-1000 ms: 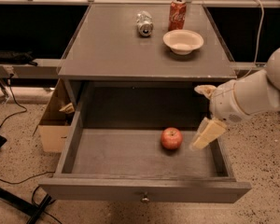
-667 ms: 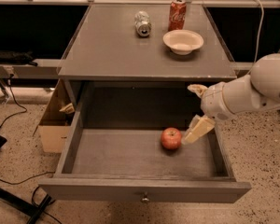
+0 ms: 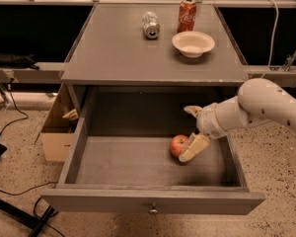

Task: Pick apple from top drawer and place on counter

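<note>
The small red apple point(image 3: 177, 144) lies on the floor of the open top drawer point(image 3: 138, 164), right of the middle. My gripper point(image 3: 192, 129) reaches into the drawer from the right on a white arm. It is open. Its near fingertip point(image 3: 193, 148) is right against the apple's right side, and its far fingertip point(image 3: 191, 110) is behind and above the apple. The grey counter point(image 3: 118, 53) is the cabinet top above the drawer.
On the counter stand a red soda can point(image 3: 186, 15), a silver can on its side point(image 3: 150, 24) and a white bowl point(image 3: 193, 43). A cardboard box point(image 3: 56, 132) sits on the floor left of the cabinet. Cables lie on the floor at the lower left.
My gripper has moved left and down inside the drawer, from clear of the apple to right beside it. The apple has not moved.
</note>
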`<move>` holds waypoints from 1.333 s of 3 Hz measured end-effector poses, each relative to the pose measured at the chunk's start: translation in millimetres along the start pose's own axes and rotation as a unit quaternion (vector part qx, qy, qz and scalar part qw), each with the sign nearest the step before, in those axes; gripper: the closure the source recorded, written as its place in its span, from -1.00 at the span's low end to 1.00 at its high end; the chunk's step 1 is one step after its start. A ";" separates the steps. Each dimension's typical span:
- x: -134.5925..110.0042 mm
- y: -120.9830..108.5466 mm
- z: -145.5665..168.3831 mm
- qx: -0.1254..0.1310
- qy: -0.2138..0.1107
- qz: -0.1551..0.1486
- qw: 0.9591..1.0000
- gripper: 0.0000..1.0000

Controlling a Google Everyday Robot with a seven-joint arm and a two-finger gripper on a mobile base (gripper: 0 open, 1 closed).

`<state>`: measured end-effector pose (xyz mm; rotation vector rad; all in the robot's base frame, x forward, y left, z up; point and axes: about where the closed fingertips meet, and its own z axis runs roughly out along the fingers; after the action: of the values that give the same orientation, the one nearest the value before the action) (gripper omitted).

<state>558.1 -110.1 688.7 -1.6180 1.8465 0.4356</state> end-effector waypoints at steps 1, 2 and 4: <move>12.6 3.6 30.5 -0.023 0.002 0.007 1.000 -1.00; 28.4 10.2 52.1 -0.040 0.017 0.009 0.999 -0.63; 53.8 24.1 66.0 -0.059 0.050 0.012 0.997 0.30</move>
<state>548.7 -105.1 600.9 -1.7259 1.9476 0.4894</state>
